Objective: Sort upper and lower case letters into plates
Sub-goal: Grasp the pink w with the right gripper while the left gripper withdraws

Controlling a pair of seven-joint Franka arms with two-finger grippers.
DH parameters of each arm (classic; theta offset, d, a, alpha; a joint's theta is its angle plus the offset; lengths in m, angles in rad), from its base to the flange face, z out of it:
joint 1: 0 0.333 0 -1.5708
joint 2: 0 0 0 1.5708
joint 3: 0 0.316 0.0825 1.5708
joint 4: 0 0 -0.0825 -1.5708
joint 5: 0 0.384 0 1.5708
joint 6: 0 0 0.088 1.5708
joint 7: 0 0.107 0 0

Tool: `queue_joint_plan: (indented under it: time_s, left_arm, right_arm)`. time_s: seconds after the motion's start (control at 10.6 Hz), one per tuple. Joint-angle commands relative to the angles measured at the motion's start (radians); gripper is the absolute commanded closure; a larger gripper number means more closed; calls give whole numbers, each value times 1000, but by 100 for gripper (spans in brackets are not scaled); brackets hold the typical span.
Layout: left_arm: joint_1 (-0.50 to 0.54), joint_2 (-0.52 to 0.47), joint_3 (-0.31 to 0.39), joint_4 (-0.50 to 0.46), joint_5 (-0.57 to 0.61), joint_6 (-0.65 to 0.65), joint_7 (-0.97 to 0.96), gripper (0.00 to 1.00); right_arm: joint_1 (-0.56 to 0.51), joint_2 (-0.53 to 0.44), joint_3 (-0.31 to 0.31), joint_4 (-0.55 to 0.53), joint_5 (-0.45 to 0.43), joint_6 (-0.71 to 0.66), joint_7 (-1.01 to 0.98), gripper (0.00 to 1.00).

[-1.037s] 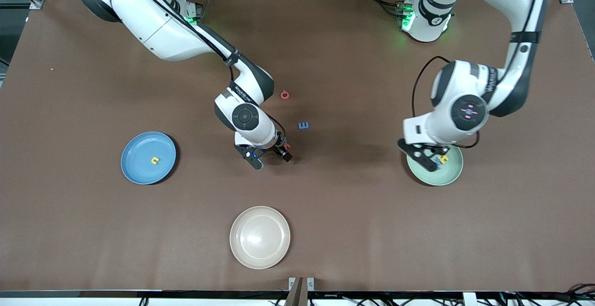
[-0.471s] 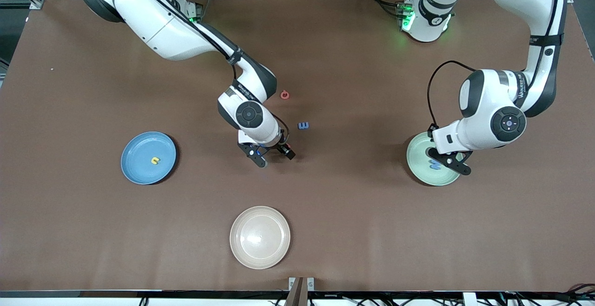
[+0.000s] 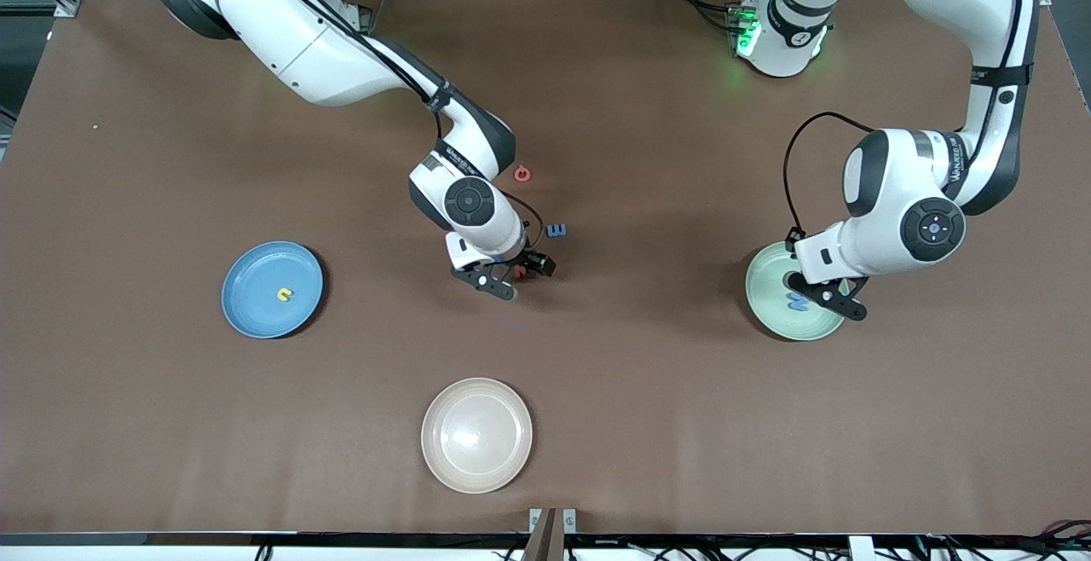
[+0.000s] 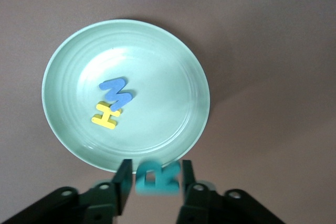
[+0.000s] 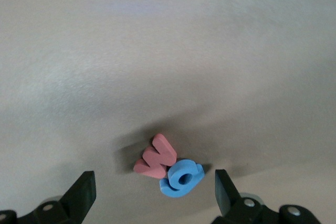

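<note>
My left gripper (image 3: 825, 297) hangs over the edge of the mint green plate (image 3: 771, 322). In the left wrist view a blurred teal R (image 4: 156, 178) sits between its fingers (image 4: 154, 179) with a thin gap on each side. A blue M (image 4: 116, 92) and a yellow H (image 4: 106, 115) lie in that plate (image 4: 52, 77). My right gripper (image 3: 520, 275) is open and low over a red w (image 5: 156, 157) and a blue lowercase letter (image 5: 181, 179), which touch each other. The sky blue plate (image 3: 256, 280) holds one yellow letter (image 3: 285, 294).
A blue E (image 3: 557, 230) and a red round letter (image 3: 522, 173) lie on the table farther from the front camera than my right gripper. A cream-beige plate (image 3: 476, 435) stands near the table's front edge.
My right gripper has shifted toward the left arm's end and now stands over the red and blue letters. My left gripper swung across the mint plate, and is still moving.
</note>
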Motion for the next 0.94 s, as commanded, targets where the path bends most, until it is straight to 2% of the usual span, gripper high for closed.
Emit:
queue_joint_plan:
  time_s: [0.0,0.28,0.57,0.85]
  left_arm:
    - [-18,-13,14,48,-31,-13,-18,0]
    - [-17,-56,11,147,-31,-77,-58,0]
    - [-17,-100,5,290,-29,-220,-196,0]
    - [-23,-172,-1,335,-18,-284,-399,0]
  right_arm:
    - [-2,5,-1,16,-34,-5,-203,0]
    - [5,10,-1,12,-173,-10,-310,0]
    - [25,11,-1,10,-228,-11,-321,0]
    - [51,21,-1,9,-235,-11,-328,0]
